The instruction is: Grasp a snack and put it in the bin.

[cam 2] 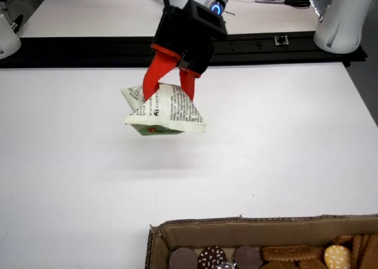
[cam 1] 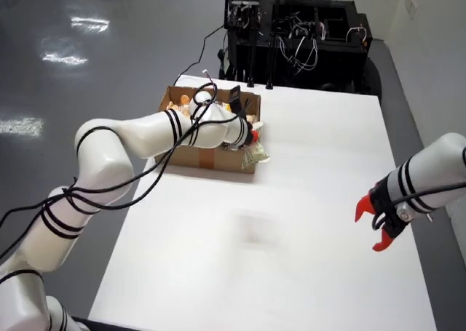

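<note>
Overhead, arm outstretched, fingers (cam 2: pixel 158 80) pinching snack packet (cam 2: pixel 165 110) aloft

End effector (cam 2: pixel 168 83): red fingers, black body. Snack packet (cam 2: pixel 165 110): white with black print, green and red base. Box (cam 2: pixel 248 227): brown cardboard. Surface (cam 2: pixel 283 139): white. Arm (cam 1: pixel 145 138): white, black bands.

box (cam 2: pixel 248 230): cut by bottom edge | hand (cam 1: pixel 251 136): in plain view
</note>
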You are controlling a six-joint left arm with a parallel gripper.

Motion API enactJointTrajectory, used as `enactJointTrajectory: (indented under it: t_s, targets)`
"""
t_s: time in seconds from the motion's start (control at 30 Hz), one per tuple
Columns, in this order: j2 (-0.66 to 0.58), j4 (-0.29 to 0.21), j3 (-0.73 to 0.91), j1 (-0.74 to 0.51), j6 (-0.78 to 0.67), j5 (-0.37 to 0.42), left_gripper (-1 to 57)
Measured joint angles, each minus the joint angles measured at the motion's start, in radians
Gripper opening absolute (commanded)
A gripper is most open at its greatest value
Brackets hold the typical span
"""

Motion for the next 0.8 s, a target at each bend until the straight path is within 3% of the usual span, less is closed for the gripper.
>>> enactJointTrajectory:
  t_s: [0.4, 0.8]
  targets:
    - [0.134, -0.002, -0.257, 0.096, -0.027, 0.015, 13.9]
    - [0.183, -0.004, -0.337, 0.177, -0.077, -0.038, 17.1]
